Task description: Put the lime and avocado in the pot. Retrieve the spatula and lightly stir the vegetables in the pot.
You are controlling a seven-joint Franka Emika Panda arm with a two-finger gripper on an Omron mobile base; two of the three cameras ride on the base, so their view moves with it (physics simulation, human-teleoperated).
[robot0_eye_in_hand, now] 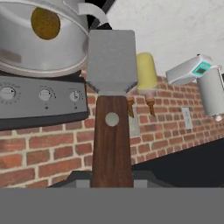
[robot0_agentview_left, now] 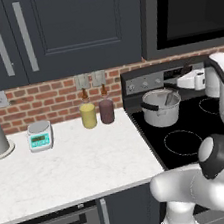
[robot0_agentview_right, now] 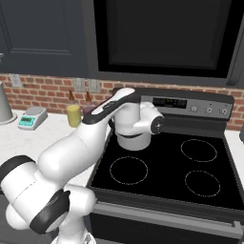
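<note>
The spatula [robot0_eye_in_hand: 112, 87] was clamped in the robot's hand [robot0_eye_in_hand: 112, 183], its reddish-brown handle running straight up from between the fingertips and its flat grey blade pointing out ahead, so the tool sat in line with the hand and could be steered like an extension of it. The hand view was rolled over, which was why the stove knobs, brick wall and bench looked upside down there. The blade's far edge lay just beside the rim of the steel pot [robot0_agentview_left: 161, 108], which stood on the back left burner of the stove [robot0_agentview_right: 162, 176]. Inside the pot the brown-olive avocado [robot0_eye_in_hand: 45, 23] rested on the bottom; I could not make out the lime from where I stood. From the base views the arm reached out over the cooktop toward the pot. I judged the fruit-loading done, at least for the avocado, and the stirring about to begin: the blade needed to tip over the rim and down. A yellow bottle [robot0_agentview_left: 88, 114] and a small scale [robot0_agentview_left: 39, 135] stood on the bench [robot0_agentview_left: 76, 164], well apart from the work
</note>
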